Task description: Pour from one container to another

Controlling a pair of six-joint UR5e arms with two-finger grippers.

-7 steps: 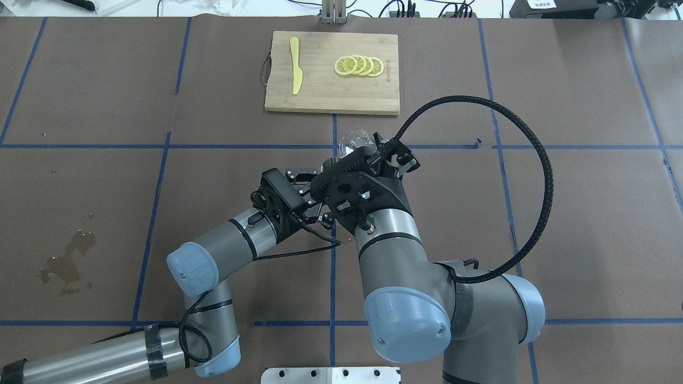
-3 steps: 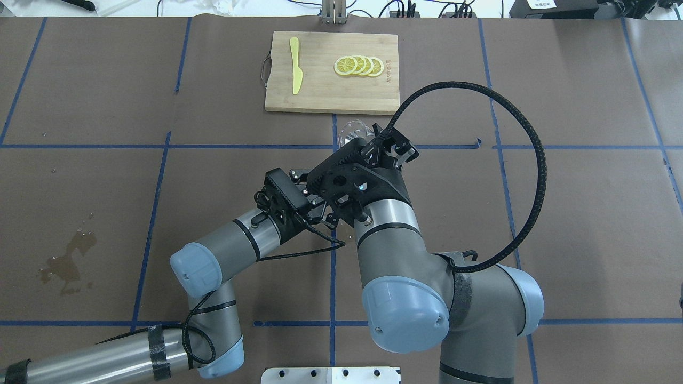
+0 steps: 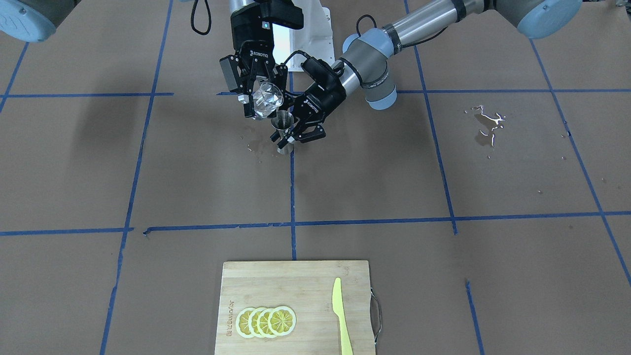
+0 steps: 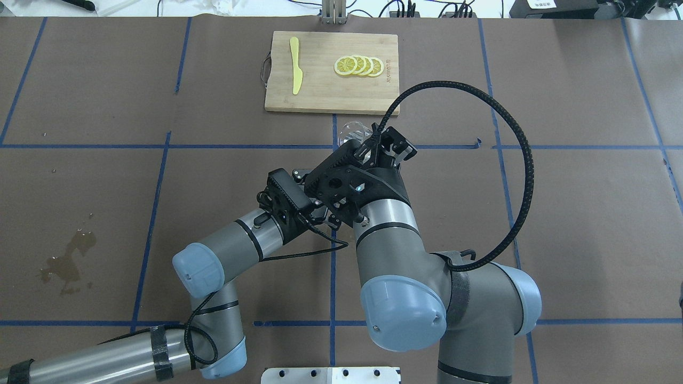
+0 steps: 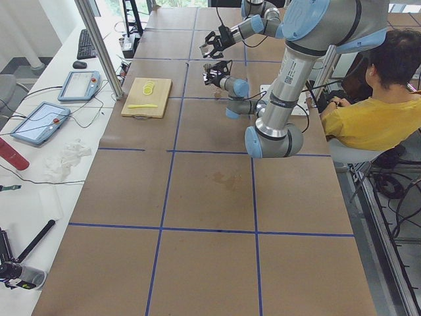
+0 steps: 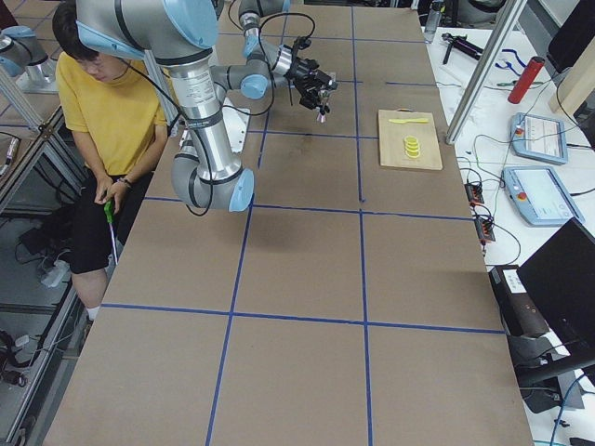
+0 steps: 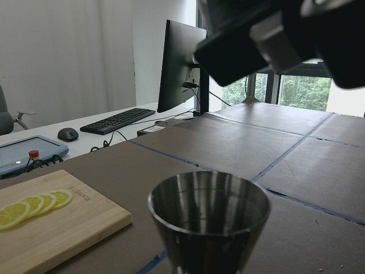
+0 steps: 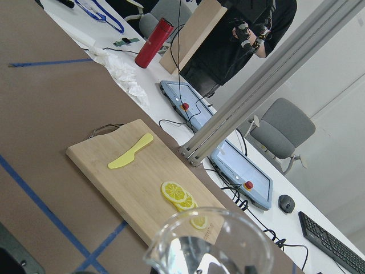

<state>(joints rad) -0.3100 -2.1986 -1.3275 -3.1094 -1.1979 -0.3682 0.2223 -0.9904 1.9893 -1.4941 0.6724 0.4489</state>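
Note:
The clear glass cup hangs tilted in the air, and my right gripper is shut on it. The cup's rim and spout fill the bottom of the right wrist view. Just below and beside it, the steel jigger stands upright with its open top cone facing up. My left gripper is shut on the jigger's waist. From overhead only part of the cup shows past the right wrist; the jigger and left fingers are hidden under it. I cannot tell if the cup holds liquid.
A wooden cutting board with lemon slices and a yellow knife lies at the far side. Droplets wet the paper by the jigger, and a spill stain lies on my left. An operator sits behind the robot.
My right wrist has stayed over the left gripper and carried the cup slightly toward the board. The jigger, seen earlier from overhead, is now covered. The left arm shifted a little.

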